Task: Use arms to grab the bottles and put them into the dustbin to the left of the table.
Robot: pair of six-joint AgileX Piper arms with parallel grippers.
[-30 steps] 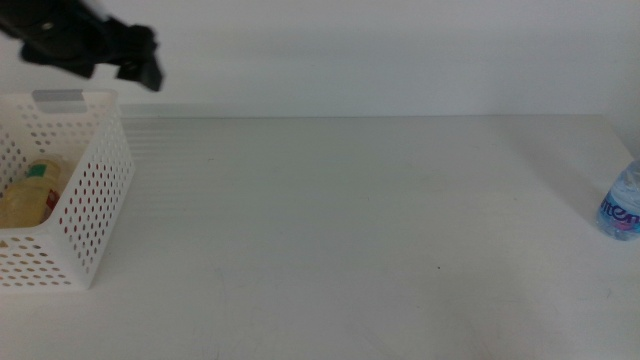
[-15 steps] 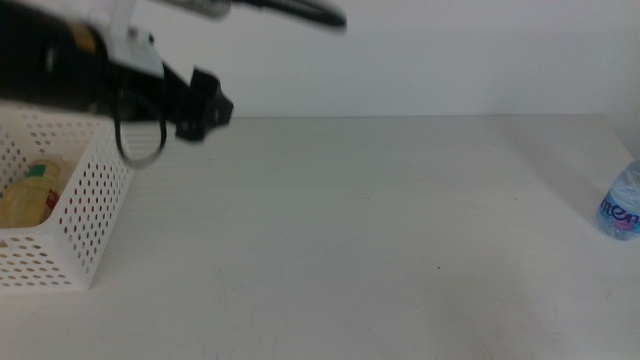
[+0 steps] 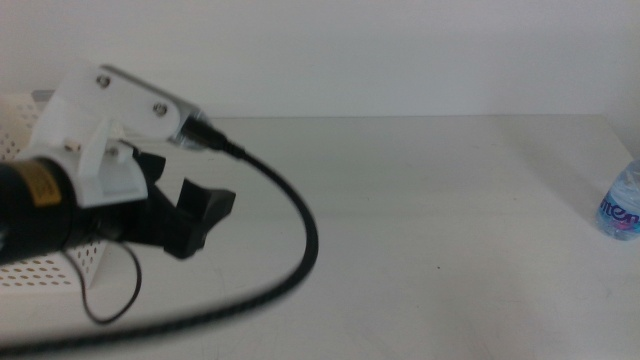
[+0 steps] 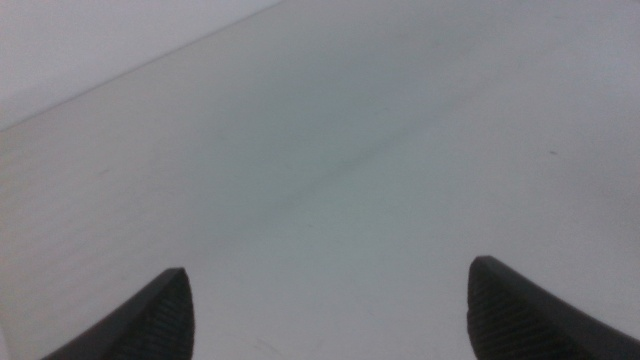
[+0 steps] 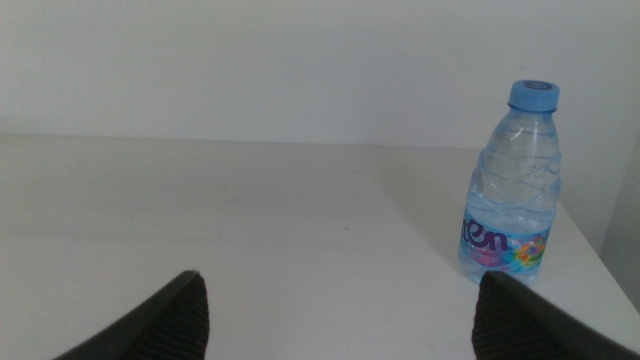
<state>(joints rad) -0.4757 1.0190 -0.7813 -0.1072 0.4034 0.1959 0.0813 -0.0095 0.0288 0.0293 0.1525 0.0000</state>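
Middle view: the left gripper, jaws spread and empty, hangs beside the dustbin at the table's left. The water bottle stands upright far right; the right gripper is released too.

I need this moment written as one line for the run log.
left gripper: open, empty, beside dustbin | right gripper: open, empty, facing water bottle | bottle upright at table right edge
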